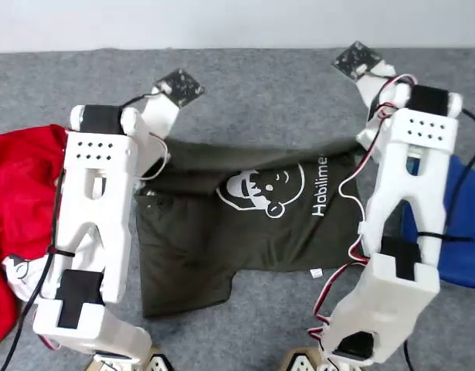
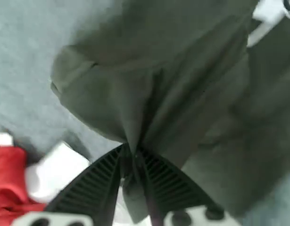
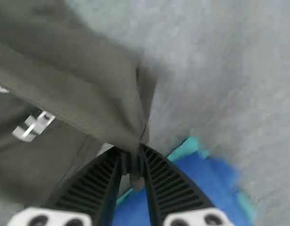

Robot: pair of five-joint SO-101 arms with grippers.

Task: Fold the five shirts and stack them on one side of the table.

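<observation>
Olive shirt (image 1: 245,232): we see it spread in the middle of the grey tabletop (image 1: 260,85), white print up, its far edge stretched between the two hands.
Left hand (image 2: 130,153): closed tight on a gathered fold of the olive cloth, on the side nearest the red shirt (image 1: 21,185).
Right hand (image 3: 133,157): pinching the opposite corner of the same cloth, just beside the blue shirt (image 1: 463,232).
Red shirt: heaped at the tabletop's left edge, partly under the left arm (image 1: 94,224).
Blue shirt: we think it lies flat at the right edge, though the right arm (image 1: 407,201) hides much of it.
</observation>
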